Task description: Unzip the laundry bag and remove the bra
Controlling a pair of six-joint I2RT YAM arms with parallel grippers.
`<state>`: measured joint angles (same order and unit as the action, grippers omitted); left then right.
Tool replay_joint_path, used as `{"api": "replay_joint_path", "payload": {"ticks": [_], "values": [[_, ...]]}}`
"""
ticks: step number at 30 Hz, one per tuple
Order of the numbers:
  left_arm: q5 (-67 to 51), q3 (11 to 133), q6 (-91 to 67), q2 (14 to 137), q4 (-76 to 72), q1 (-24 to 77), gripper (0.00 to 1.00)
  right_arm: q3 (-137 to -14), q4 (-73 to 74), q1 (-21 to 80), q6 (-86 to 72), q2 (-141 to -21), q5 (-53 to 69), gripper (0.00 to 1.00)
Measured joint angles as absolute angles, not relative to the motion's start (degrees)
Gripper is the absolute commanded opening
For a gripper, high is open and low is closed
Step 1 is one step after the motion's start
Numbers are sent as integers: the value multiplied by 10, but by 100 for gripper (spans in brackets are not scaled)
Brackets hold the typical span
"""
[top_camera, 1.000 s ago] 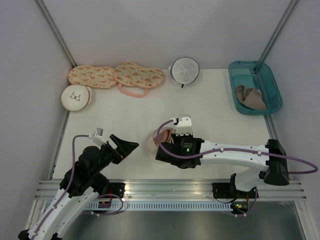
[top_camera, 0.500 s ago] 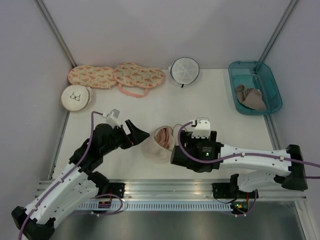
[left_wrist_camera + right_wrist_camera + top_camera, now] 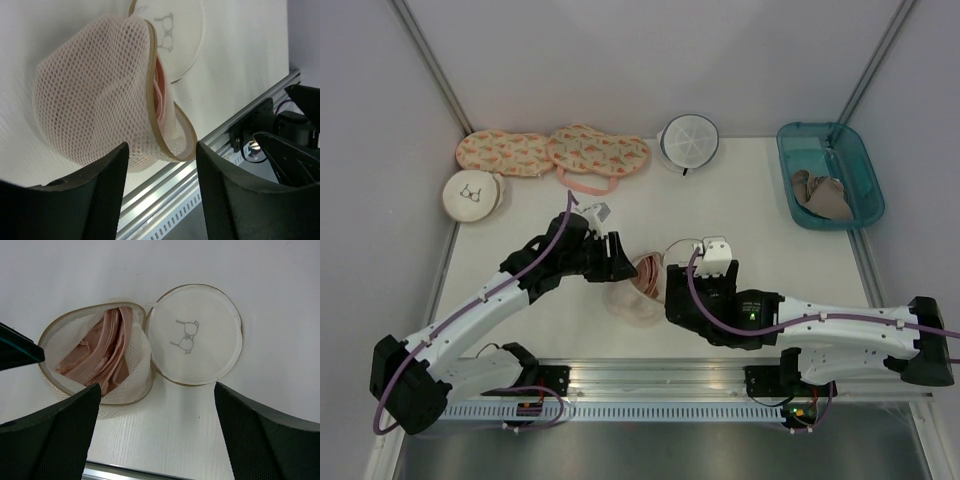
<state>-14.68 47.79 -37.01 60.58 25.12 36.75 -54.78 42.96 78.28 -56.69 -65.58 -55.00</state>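
The mouth of the laundry bag (image 3: 132, 375) is clear from above; the left end effector (image 3: 620, 260) crowds its left side.

Three bags (image 3: 473, 195) (image 3: 687, 140) (image 3: 622, 297), two pouches (image 3: 503, 153) (image 3: 600, 150), two bras (image 3: 107, 352) (image 3: 823, 197)

We see two flat peach patterned pouches (image 3: 600, 150) at eleven o'clock on the white table (image 3: 750, 210), a white mesh round bag (image 3: 688, 140) at twelve, and a teal bin (image 3: 865, 180) at two holding a tan-grey bra (image 3: 823, 196).
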Motion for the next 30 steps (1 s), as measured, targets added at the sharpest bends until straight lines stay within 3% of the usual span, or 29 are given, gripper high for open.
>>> {"api": "replay_joint_path", "payload": {"ticks": [7, 10, 16, 26, 30], "values": [[-146, 481, -347, 629, 284, 390, 46, -509, 343, 765, -535, -657, -521, 98], [-146, 481, -344, 629, 288, 395, 35, -472, 293, 725, -519, -666, -486, 98], [-145, 481, -340, 629, 289, 402, 2, -438, 201, 649, -476, -710, -406, 97], [-140, 448, -340, 611, 288, 406, 2, -469, 77, 623, -427, -787, -300, 95], [-136, 434, -340, 600, 288, 406, 2, -477, 51, 622, -425, -817, -270, 90]]}}
